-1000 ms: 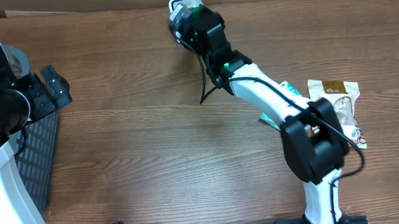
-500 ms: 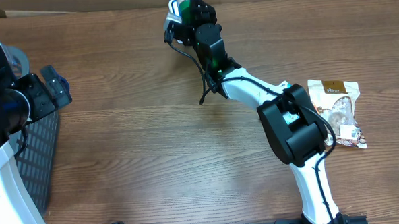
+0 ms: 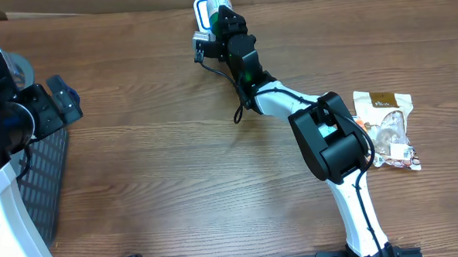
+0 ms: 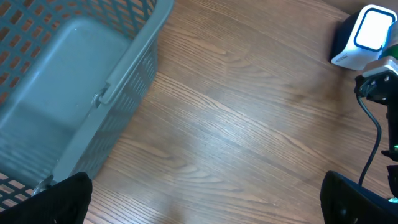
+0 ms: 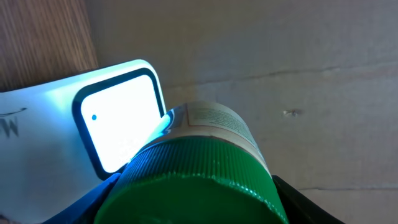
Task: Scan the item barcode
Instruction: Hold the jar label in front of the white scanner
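The item is a jar with a green ribbed lid point(image 5: 193, 186) and a pale label point(image 5: 217, 118). My right gripper point(image 5: 193, 202) is shut on it, one finger on each side of the lid. The jar's side is up against the lit window of the white scanner point(image 5: 118, 127). From overhead, the right gripper point(image 3: 224, 22) is at the table's far edge, right beside the scanner point(image 3: 206, 7). My left gripper point(image 4: 205, 205) hangs open over bare wood, with nothing between its fingers. It sits at the far left point(image 3: 61, 97) in the overhead view.
A grey mesh basket point(image 4: 68, 93) stands at the left edge of the table point(image 3: 41, 175). A snack bag point(image 3: 388, 125) lies at the right, beside the right arm's elbow. A black cable point(image 3: 239, 105) trails from the right arm onto the wood.
The right arm has swung its wrist toward the far edge and turned the jar against the scanner, whose lit window now shows from overhead. The left arm has not moved.
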`<action>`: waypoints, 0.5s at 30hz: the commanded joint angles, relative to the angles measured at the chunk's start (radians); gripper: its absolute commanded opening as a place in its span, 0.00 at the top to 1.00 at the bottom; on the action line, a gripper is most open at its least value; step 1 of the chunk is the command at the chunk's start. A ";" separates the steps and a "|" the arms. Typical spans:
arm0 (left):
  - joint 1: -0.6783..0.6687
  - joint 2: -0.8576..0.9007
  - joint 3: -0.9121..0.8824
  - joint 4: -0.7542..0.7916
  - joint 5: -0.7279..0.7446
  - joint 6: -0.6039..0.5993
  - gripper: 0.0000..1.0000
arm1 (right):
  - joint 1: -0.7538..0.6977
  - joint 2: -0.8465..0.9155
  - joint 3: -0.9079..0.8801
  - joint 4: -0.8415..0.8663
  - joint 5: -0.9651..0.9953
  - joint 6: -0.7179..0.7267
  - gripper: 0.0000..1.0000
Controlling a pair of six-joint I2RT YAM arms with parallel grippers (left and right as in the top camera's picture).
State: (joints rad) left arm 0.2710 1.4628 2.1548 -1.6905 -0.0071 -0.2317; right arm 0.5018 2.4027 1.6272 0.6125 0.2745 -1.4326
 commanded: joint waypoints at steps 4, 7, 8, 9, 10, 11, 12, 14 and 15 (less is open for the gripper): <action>0.003 0.003 0.006 0.001 0.004 0.019 0.00 | 0.010 -0.016 0.031 0.019 -0.002 -0.008 0.55; 0.003 0.003 0.006 0.001 0.004 0.019 0.00 | 0.021 -0.018 0.031 0.019 0.010 0.002 0.56; 0.003 0.003 0.006 0.001 0.004 0.019 0.00 | 0.023 -0.021 0.031 0.020 0.018 0.014 0.56; 0.003 0.003 0.006 0.001 0.004 0.019 0.00 | 0.024 -0.027 0.031 0.019 0.032 0.057 0.56; 0.003 0.003 0.006 0.001 0.004 0.019 0.00 | 0.024 -0.029 0.031 0.019 0.036 0.068 0.56; 0.003 0.003 0.006 0.001 0.004 0.019 0.00 | 0.023 -0.037 0.031 0.018 0.048 0.108 0.56; 0.003 0.003 0.006 0.001 0.004 0.019 0.00 | 0.024 -0.048 0.031 0.014 0.059 0.140 0.56; 0.003 0.003 0.006 0.001 0.004 0.019 0.00 | 0.024 -0.069 0.031 0.003 0.073 0.183 0.56; 0.003 0.003 0.006 0.001 0.004 0.019 0.00 | 0.024 -0.086 0.031 -0.008 0.082 0.205 0.57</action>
State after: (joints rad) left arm 0.2710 1.4628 2.1548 -1.6905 -0.0071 -0.2317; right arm 0.5243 2.4012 1.6272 0.6025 0.3107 -1.3346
